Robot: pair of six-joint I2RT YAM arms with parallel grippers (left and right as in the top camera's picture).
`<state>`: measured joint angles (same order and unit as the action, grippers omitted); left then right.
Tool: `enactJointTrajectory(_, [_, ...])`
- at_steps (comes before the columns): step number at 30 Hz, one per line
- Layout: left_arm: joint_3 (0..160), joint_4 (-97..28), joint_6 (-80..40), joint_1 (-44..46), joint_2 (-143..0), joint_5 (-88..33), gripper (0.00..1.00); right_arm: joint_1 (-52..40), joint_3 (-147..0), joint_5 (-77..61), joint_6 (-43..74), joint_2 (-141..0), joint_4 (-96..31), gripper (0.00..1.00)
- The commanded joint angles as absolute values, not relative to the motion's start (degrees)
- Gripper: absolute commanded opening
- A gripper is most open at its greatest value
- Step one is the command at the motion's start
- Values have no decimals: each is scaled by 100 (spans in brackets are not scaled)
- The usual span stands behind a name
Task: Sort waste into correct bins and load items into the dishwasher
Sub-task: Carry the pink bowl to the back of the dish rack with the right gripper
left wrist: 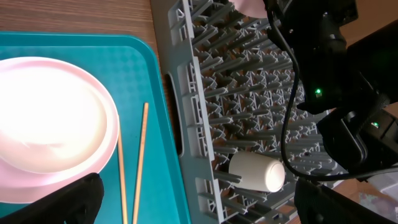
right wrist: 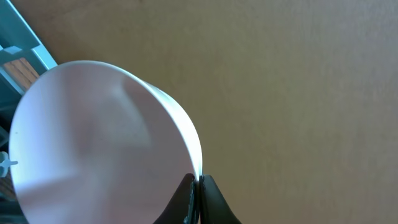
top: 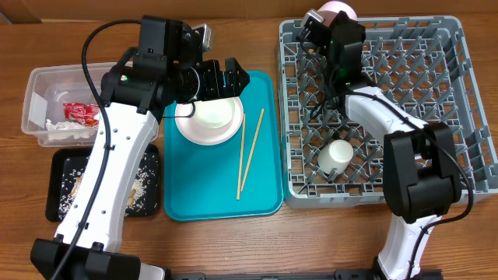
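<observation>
My right gripper [right wrist: 198, 190] is shut on the rim of a pink bowl [right wrist: 93, 137], which it holds at the far left corner of the grey dishwasher rack [top: 436, 117]; from above, the gripper [top: 325, 17] and bowl [top: 341, 9] sit at the top edge. A small white cup [top: 337, 154] lies on its side among the rack's pegs. My left gripper [top: 226, 78] hovers open over a white bowl [top: 214, 113], which is stacked on a plate [top: 194, 136]. Two chopsticks [top: 249, 152] lie beside them. The left wrist view shows that bowl [left wrist: 50, 118], the chopsticks [left wrist: 142, 155], the cup [left wrist: 258, 171] and the open gripper [left wrist: 199, 211].
The dishes and chopsticks rest on a teal serving tray [top: 264, 198]. A clear tub [top: 35, 85] at the left holds a red wrapper [top: 78, 113] and white tissue [top: 66, 131]. In front of it, a black tray [top: 58, 159] holds rice and scraps.
</observation>
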<state>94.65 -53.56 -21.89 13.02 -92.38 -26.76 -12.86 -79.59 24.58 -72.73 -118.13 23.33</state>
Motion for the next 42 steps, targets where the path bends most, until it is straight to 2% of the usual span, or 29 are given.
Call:
enactJointTrajectory(1, [9585,-5352,-2075,1286,-9183,-2639,100,-1347,-7988,2788,-7175,-11865,2300,4])
enactJointTrajectory(14, [9585,-5352,-2075,1286,-9183,-2639,100,-1730,-7988,3704,-7175,-11865,2043,4])
enactJointTrajectory(15, [9585,-5352,-2078,1286,-9183,-2639,100,-1743,-7988,3728,-7175,-11865,1938,9])
enactJointTrajectory(17, [9585,-5352,-2078,1286,-9183,-2641,100,-1763,-7988,3793,-7172,-11865,1754,27])
enactJointTrajectory(20, [9585,-5352,-2078,1286,-9183,-2641,100,-1769,-7988,3848,-7146,-11865,1549,33])
enactJointTrajectory(23, [9585,-5352,-2078,1286,-9183,-2641,100,-1776,-7988,3903,-7000,-11852,1549,47])
enactJointTrajectory(26, [9585,-5352,-2078,1286,-9183,-2641,100,-1817,-7988,4010,-7000,-11826,1551,49])
enactJointTrajectory(28, [9585,-5352,-2078,1286,-9183,-2641,100,-1863,-7988,4049,-7000,-11760,1551,54])
enactJointTrajectory(29, [9585,-5352,-2075,1286,-9183,-2641,100,-1879,-7988,4060,-6997,-11732,1549,59])
enactJointTrajectory(32, [9585,-5352,-2075,1286,-9183,-2641,100,-1981,-7988,4158,-6978,-11574,1551,82])
enactJointTrajectory(38, [9585,-5352,-2075,1286,-9183,-2639,100,-2062,-7988,4198,-6388,-11142,1544,87])
enactJointTrajectory(42, [9585,-5352,-2078,1286,-9183,-2639,100,-2049,-7988,4195,-5520,-10763,1245,100])
